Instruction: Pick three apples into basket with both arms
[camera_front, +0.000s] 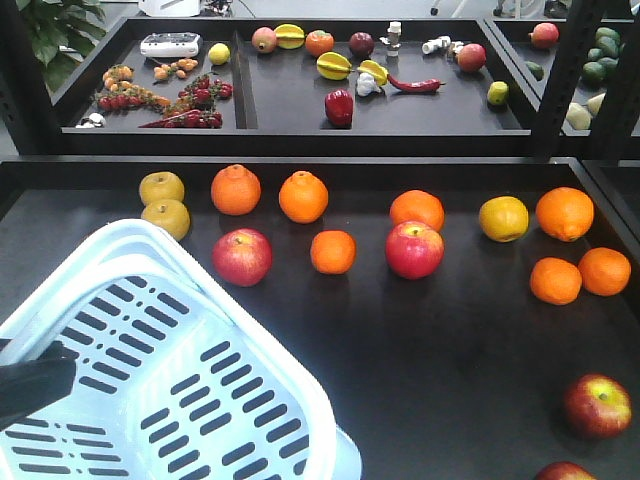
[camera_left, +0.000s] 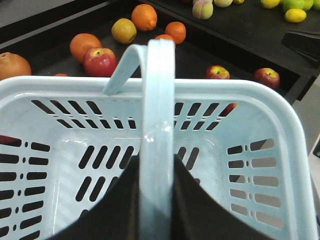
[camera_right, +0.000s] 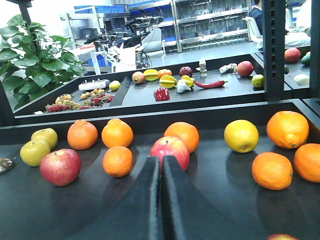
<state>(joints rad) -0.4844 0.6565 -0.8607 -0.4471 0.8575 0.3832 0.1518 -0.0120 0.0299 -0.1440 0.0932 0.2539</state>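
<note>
Apples (camera_front: 241, 256): five red apples, all on the black table (camera_front: 440, 380) and outside the basket (camera_front: 150, 250). Seen from the front, the basket fills the lower left. One apple lies just off its rim at 1 o'clock, the centre apple (camera_front: 414, 249) sits farther out at 2 o'clock, and three more lie well apart at 3 to 4 o'clock by the table's right edge. The left gripper (camera_left: 156, 160) is clamped on the basket's raised handle (camera_left: 157, 90), one black finger on each side. The right gripper (camera_right: 161, 161) has its fingers pressed together, holding nothing, with the tips pointing at the centre apple at 12 o'clock. They do not touch it. Oranges (camera_front: 303, 196) lie among the apples, and two yellow pears (camera_front: 166, 217) sit at the basket's 12 o'clock.
</note>
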